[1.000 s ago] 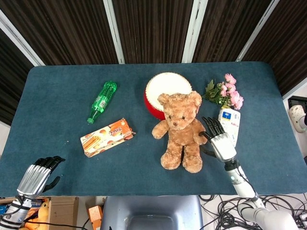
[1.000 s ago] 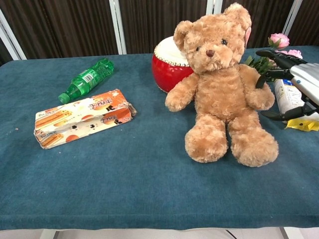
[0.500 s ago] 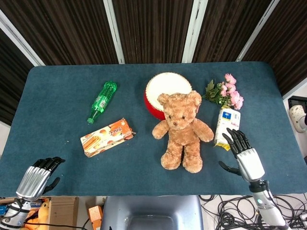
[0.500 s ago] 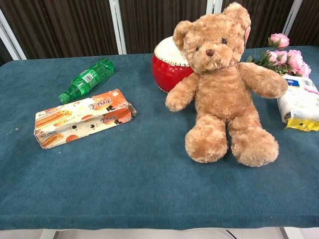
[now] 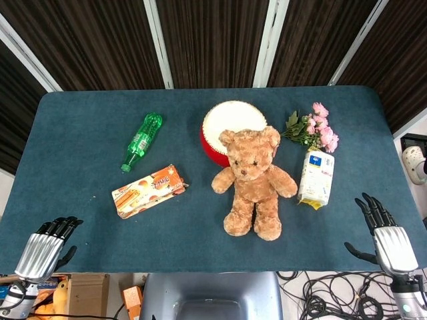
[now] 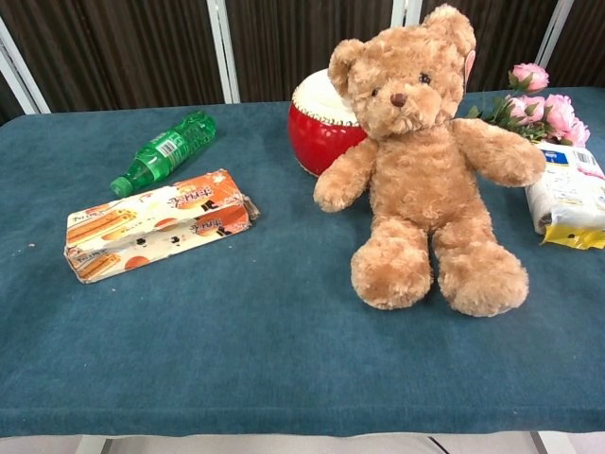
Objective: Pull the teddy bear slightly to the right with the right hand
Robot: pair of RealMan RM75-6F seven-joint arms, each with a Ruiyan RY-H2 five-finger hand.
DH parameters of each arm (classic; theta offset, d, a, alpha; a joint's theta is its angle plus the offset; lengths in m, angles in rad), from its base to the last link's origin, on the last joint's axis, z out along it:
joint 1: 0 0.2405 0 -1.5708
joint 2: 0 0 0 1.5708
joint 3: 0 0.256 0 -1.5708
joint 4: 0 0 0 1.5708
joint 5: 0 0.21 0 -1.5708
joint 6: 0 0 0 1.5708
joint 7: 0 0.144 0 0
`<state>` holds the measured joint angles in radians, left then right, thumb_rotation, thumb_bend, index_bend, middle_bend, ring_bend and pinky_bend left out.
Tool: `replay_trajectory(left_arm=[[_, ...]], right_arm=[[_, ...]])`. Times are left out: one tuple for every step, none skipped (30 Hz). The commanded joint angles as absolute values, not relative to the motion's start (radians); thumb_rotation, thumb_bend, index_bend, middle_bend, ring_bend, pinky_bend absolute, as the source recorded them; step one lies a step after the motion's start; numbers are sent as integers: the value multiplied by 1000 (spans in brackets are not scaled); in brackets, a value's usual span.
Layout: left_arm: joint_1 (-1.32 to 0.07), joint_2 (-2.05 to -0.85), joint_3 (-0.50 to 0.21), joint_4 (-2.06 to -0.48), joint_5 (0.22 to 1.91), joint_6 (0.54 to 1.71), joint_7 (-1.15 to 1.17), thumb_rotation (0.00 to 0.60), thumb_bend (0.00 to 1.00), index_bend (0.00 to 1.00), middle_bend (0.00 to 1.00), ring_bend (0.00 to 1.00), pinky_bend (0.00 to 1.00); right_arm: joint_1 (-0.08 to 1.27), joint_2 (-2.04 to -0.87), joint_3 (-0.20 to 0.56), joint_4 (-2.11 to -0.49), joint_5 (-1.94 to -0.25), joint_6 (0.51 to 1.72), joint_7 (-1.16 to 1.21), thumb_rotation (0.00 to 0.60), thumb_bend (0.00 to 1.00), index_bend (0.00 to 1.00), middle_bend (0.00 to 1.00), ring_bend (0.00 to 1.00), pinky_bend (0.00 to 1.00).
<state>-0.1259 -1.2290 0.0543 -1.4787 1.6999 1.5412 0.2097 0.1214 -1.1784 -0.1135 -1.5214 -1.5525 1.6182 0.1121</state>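
A brown teddy bear [image 5: 253,182] [image 6: 425,165] sits upright in the middle of the blue table, leaning back against a red drum. Nothing touches it. My right hand [image 5: 388,233] hovers at the table's front right corner, well to the right of the bear, fingers spread and empty. My left hand [image 5: 43,248] is at the front left corner, over the table top, its fingers loosely curled around nothing. Neither hand appears in the chest view.
A red drum with a white top [image 5: 225,130] [image 6: 321,126] stands right behind the bear. Pink flowers [image 5: 315,131] [image 6: 537,101] and a white packet [image 5: 316,178] [image 6: 570,195] lie to its right. A green bottle [image 5: 141,140] [image 6: 163,150] and an orange snack box [image 5: 149,191] [image 6: 155,233] lie at left.
My right hand let go of the bear's arm and drew back toward the front right corner, leaving the chest view. The bear's arm has swung outward. The left hand rose slightly.
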Motion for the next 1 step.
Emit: replay_trajectory(left_arm=[[-124, -1228, 51, -1487, 1693, 1537, 215, 600, 301, 277, 263, 247, 402]], right_arm=[[118, -1178, -105, -1525, -1557, 1610, 109, 600, 96, 45, 0, 0, 199]])
